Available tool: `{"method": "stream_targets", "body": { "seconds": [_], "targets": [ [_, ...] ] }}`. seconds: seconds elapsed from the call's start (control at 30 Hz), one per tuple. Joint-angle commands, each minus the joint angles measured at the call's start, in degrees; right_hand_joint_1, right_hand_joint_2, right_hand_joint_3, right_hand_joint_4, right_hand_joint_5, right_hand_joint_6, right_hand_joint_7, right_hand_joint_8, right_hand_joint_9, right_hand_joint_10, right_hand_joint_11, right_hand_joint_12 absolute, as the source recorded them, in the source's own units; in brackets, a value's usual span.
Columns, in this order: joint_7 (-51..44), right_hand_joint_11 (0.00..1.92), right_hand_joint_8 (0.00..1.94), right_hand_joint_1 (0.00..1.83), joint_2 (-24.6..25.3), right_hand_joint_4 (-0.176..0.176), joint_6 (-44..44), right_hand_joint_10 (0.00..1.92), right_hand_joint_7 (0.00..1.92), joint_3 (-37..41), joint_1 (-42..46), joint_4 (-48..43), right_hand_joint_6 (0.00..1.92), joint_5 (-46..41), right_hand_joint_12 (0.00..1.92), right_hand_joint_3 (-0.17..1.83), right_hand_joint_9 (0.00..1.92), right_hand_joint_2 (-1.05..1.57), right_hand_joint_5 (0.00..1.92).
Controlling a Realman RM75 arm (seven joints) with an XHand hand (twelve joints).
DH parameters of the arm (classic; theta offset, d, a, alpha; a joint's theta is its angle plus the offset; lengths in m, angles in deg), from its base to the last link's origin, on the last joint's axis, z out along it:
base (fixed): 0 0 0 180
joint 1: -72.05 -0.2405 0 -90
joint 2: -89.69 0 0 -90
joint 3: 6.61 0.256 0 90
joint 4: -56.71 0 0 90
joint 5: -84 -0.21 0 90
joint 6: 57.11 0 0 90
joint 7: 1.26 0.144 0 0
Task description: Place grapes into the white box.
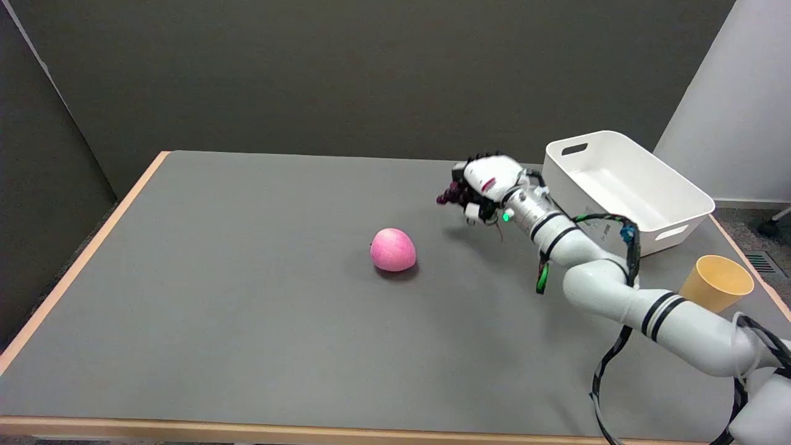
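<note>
My right hand [485, 182] hangs in the air above the table, left of the white box [624, 185]. It grips a dark purple bunch of grapes [447, 196], which sticks out at the hand's left side; most of the bunch is hidden by the fingers. A shadow lies on the table below the hand. The white box stands at the table's far right with its inside bare, and nothing of the grapes is in it.
A pink apple-like fruit [393, 250] lies near the middle of the grey table [216, 296]. An orange cup [717, 283] stands upright at the right edge, below the box. The table's wooden edge runs along the left and front.
</note>
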Motion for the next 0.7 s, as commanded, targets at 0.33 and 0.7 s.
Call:
{"method": "stream_targets", "body": {
  "seconds": [0.33, 0.7],
  "targets": [
    [-10.8, 0.86, 1.54, 1.17, -6.7, -0.176, 3.2, 1.63, 0.7, 35.0, 8.9, -9.4, 1.51, -8.7, 1.92, 0.31, 0.92, 1.14, 0.64],
    [-12.8, 0.87, 1.54, 1.17, -8.5, -0.176, 7.2, 1.63, 0.7, 38.0, 17.6, -1.8, 1.51, -21.6, 1.92, 0.31, 0.91, 1.14, 0.64]
  ]
}}
